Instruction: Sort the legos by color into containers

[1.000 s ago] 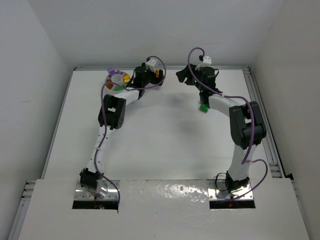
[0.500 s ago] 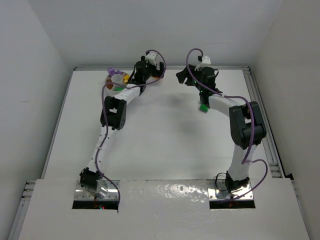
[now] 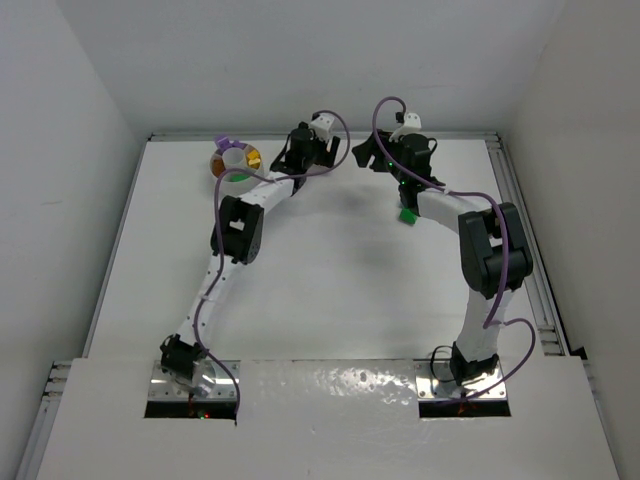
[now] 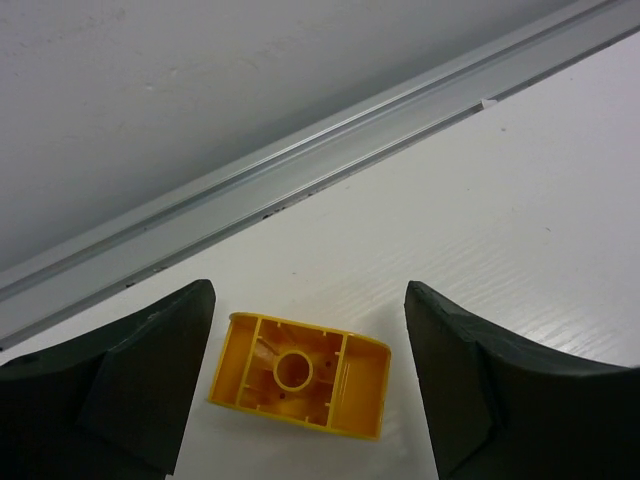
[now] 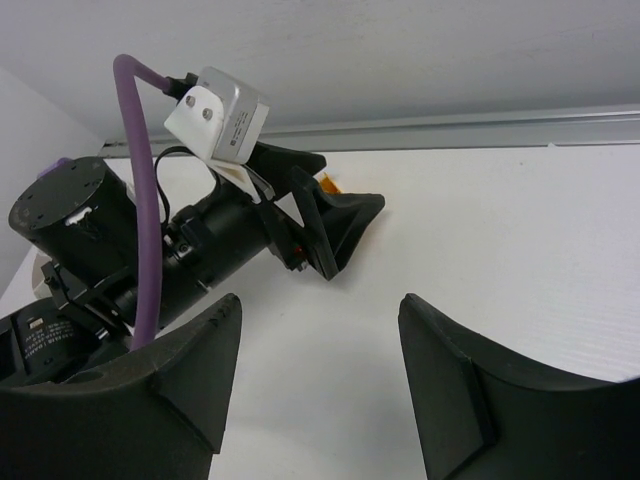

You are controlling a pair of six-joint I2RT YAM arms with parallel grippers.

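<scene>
While one yellow lego (image 4: 296, 374) lies hollow-side up on the tabletop (image 4: 500, 200), the left claw (image 4: 310, 360) straddles it, released; the right claw (image 5: 320, 385) faces it, likewise released.

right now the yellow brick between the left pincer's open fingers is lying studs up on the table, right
Not quite. The left wrist view shows the yellow brick lying with its hollow underside up, with no studs showing. The rest holds: it is on the table, between the fingers of the open left pincer.
</scene>
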